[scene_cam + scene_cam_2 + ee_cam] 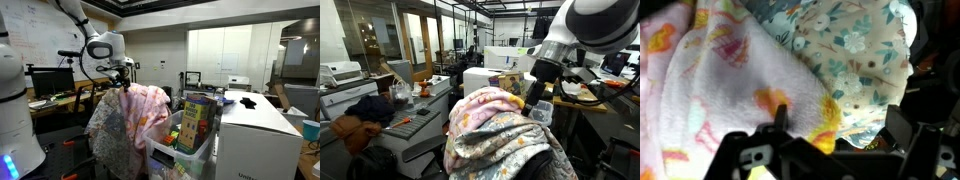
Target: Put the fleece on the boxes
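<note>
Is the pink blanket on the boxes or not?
Not on them. The fleece hangs draped in a heap beside the boxes, just under the open gripper.

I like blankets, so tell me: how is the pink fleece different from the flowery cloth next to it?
The fleece is pink with yellow and red shapes; the cloth is greyish with white flowers. The fleece looks fuzzy, the cloth smooth. In an exterior view the fleece lies on top, the cloth lower. Both are soft and draped in one heap.
</note>
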`<control>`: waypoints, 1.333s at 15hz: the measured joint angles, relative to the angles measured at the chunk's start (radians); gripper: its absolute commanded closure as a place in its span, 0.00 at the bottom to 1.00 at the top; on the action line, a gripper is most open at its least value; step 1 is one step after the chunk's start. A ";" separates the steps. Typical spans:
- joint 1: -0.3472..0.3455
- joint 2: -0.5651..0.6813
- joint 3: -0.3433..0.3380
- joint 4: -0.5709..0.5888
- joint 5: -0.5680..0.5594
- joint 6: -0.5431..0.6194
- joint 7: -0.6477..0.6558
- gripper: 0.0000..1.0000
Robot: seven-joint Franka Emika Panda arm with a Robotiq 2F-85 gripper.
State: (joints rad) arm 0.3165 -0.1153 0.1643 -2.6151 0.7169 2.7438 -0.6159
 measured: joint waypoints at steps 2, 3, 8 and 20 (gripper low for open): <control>0.021 -0.002 0.002 -0.005 0.069 0.041 -0.063 0.00; 0.031 -0.004 0.003 -0.007 0.105 0.054 -0.096 0.00; 0.078 -0.008 0.003 -0.013 0.316 0.163 -0.324 0.00; 0.085 0.003 -0.009 -0.009 0.767 0.270 -0.876 0.35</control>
State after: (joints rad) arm 0.4019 -0.1123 0.1555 -2.6240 1.4835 3.0134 -1.4919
